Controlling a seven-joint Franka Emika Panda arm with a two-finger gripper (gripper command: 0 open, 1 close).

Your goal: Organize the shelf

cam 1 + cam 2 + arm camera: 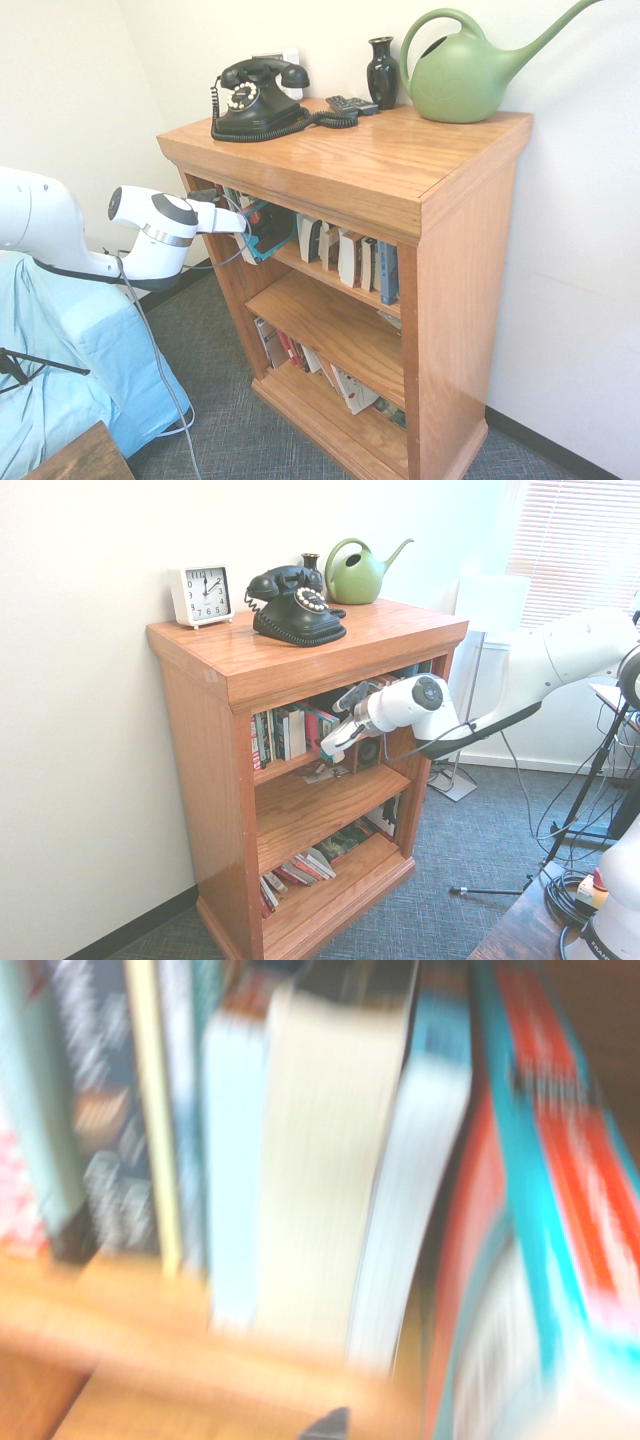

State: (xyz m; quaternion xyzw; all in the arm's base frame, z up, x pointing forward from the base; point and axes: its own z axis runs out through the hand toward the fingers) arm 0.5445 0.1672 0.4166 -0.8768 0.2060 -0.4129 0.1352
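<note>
- We see open space above the lower books (345, 388), beneath the middle shelf board (330, 325).
- We see upright books (320, 1170) and a teal-edged book (570, 1180) blocking the upper tier.

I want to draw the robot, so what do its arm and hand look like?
The arm is shiny white with smooth, rounded, chunky parts. Near the wrist sit dark round caps and a silvery ring. A thin grey cable loops along the outside. The hand is white too, and much smaller than the arm.
</note>
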